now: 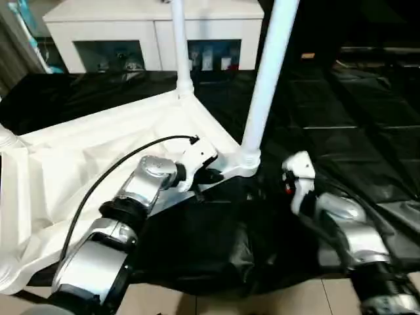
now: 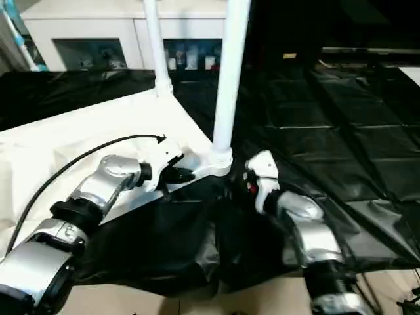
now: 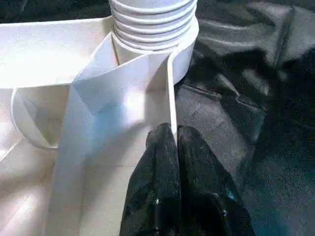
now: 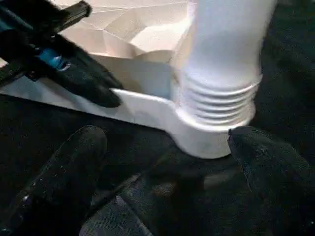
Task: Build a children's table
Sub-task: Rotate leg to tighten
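Here the left gripper [image 3: 170,142] pinches the upturned top's [image 1: 79,164] near rim, steadying it on the black sheet [image 1: 367,131]; the right gripper [image 4: 162,162] stands wide apart beside the near-right leg [image 1: 266,85], probably to seat it.

Table top [image 1: 98,157] upside down on sheet [image 1: 354,125], spread across raised work table, lying left of centre. Two legs upright in corner sockets: near leg [image 1: 266,85] at front right corner, far leg [image 1: 180,52] at back right corner, behind and left of near one. Left gripper [image 1: 209,176] at top's front rim, just left of near leg's socket [image 3: 170,54], fingers [image 3: 162,187] pressed together around thin rim wall. Right gripper [image 4: 167,162] on sheet right of that socket, close before it, fingers spread apart, one to each side, not touching. Cabinet [image 1: 151,33] behind everything, beyond sheet's far edge.
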Tool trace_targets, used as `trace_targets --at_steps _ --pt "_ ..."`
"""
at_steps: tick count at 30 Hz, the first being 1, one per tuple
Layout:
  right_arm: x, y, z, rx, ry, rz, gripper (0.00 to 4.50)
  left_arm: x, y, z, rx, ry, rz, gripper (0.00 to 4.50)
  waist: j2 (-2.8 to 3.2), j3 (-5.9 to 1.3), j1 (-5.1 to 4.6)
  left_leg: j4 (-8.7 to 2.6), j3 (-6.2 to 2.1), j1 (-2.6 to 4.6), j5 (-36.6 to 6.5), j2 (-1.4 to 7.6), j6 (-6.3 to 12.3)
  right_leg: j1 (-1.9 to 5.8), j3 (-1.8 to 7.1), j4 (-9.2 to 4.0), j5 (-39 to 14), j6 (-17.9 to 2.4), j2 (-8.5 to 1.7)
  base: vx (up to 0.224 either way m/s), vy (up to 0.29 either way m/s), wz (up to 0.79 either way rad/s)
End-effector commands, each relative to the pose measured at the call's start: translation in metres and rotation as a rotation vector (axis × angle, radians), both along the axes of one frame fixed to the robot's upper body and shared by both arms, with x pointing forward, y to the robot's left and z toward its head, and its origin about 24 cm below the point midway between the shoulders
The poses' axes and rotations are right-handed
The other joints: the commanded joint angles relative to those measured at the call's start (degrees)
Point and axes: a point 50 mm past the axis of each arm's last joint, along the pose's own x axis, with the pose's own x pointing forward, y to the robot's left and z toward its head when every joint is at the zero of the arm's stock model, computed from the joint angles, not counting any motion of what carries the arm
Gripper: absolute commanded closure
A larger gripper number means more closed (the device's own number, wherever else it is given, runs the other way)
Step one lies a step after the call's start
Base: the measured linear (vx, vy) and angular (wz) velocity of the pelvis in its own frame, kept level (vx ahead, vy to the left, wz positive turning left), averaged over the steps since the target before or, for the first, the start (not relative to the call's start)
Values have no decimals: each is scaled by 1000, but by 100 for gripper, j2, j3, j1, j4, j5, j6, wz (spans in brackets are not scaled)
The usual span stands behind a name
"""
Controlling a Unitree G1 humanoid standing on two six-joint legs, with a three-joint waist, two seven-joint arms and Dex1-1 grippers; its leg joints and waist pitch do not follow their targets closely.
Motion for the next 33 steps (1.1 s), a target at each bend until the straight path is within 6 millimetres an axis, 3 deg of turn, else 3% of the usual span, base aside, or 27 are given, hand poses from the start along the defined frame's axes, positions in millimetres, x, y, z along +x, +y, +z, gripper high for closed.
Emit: trace_targets --at_steps 1,7,11,17,23,28,33 --pt "5 -5 10 -3 -33 -12 15 -14 13 -26 105 93 -40 450 -76 -388 45 -308 -17 -100 -730 135 669 390 244 -356 -1171 -1237 -236 0 0 0" --pt "-1 -20 18 -67 -30 88 15 -24 21 -25 105 76 -176 450 -61 -419 65 -273 -8 -108 -560 152 805 394 239 -286 -754 -1335 -221 0 0 0" --pt "-10 -18 20 -62 -15 186 15 -28 23 -24 102 63 -219 450 -63 -420 94 -267 -7 -112 -595 167 866 393 229 -289 -827 -1309 -232 0 0 0" --pt "-19 -7 21 -51 21 348 15 -39 30 -19 106 38 -316 450 -83 -424 141 -280 -6 -104 -614 199 795 366 237 -277 -956 -1281 -238 0 0 0" --pt "-8 -4 21 -86 -23 300 15 -45 30 -16 104 31 -360 450 -81 -429 171 -285 -6 -89 -546 191 626 340 253 -254 -991 -1259 -248 0 0 0" --pt "-6 1 24 -74 -24 339 15 -50 29 -13 101 38 -384 450 -82 -447 187 -247 0 -99 -297 184 760 347 255 -193 -558 -1341 -226 0 0 0" --pt "-3 8 21 -83 -30 370 15 -51 27 -13 103 40 -389 450 -63 -430 181 -255 1 -101 -558 179 666 340 250 -241 -970 -1286 -239 0 0 0"
